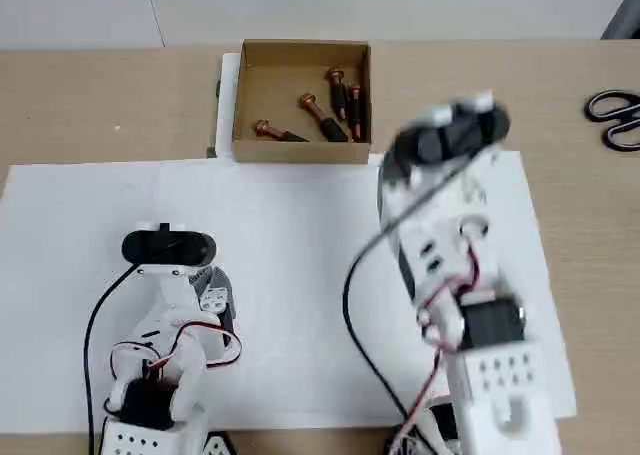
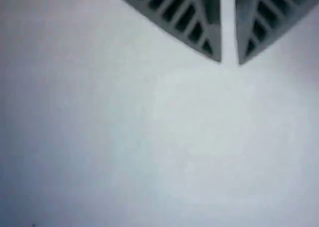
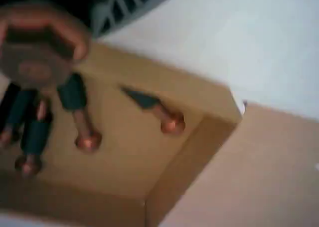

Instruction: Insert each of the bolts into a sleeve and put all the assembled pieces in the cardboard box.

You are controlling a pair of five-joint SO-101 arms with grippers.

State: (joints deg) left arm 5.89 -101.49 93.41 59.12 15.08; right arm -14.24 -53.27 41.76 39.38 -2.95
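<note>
Bolts (image 1: 320, 115), four in dark sleeves, lie in the box (image 1: 300, 153) at the far middle of the tabletop (image 1: 100, 95), and a fifth bolt (image 3: 35, 52) is up in the right end effector. At the near left the left arm sits folded on a white sheet (image 1: 300, 275) that covers most of the near tabletop. Its end effector (image 2: 229, 62) points down at the paper, with the jaws drawn together to a thin slit and nothing between them. Just past the sheet's far edge stands the box, open on top. Inside it, one bolt lies along the near wall at the left with its copper head to the left. A second lies slanted in the middle. Two more lie side by side near the right wall, heads toward the far side. The right wrist view looks down on the same four, copper heads showing and the sleeves dark teal. Right of the box, the right arm stretches over the sheet's right part, and its end effector (image 1: 445, 135) hangs just beside the box's near right corner. In the right wrist view a ribbed finger (image 3: 124, 7) shows beside the fifth bolt. That bolt's blurred copper head is close to the lens, above the box floor, and the end effector is clamped on it. Whether it wears a sleeve cannot be told. Scissors (image 1: 615, 115) lie at the far right edge of the tabletop, well apart from the box.
</note>
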